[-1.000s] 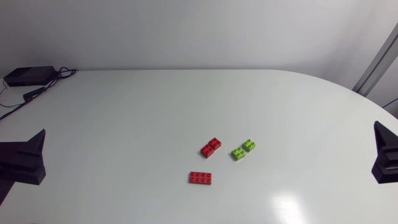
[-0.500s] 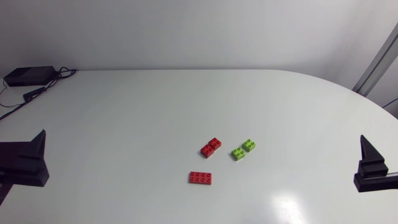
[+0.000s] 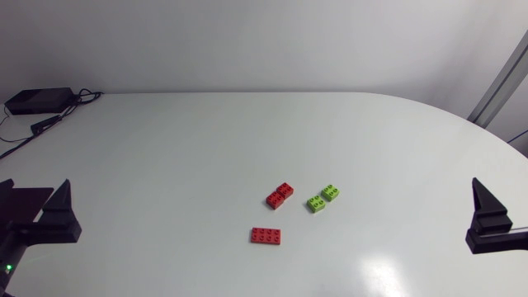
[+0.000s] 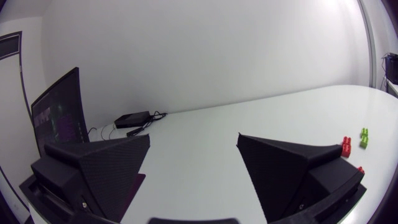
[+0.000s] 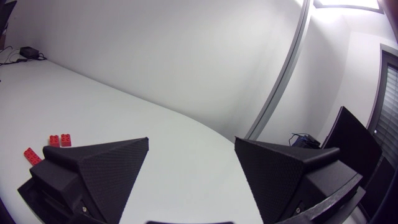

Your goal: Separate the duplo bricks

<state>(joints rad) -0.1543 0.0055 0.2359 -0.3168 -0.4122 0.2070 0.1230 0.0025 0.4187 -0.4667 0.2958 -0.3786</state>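
Observation:
Three brick groups lie right of the table's middle: a red pair (image 3: 280,195) joined side by side, a green pair (image 3: 322,198) beside it, and a single red brick (image 3: 266,236) nearer the front. My left gripper (image 3: 40,218) stands open at the left edge, far from them. My right gripper (image 3: 492,221) stands open at the right edge. Off to the right of the left gripper (image 4: 193,163) its wrist view shows the red pair (image 4: 346,145), the green pair (image 4: 363,137) and the single red brick (image 4: 360,169). Past one finger of the right gripper (image 5: 191,167) lie the red pair (image 5: 60,140) and the single red brick (image 5: 31,155).
A black box (image 3: 37,101) with cables sits at the table's far left corner. White tabletop (image 3: 206,157) stretches between both grippers and the bricks.
My right gripper has come in from the right edge toward the table. My left gripper has shifted a little inward and turned. The bricks have not moved.

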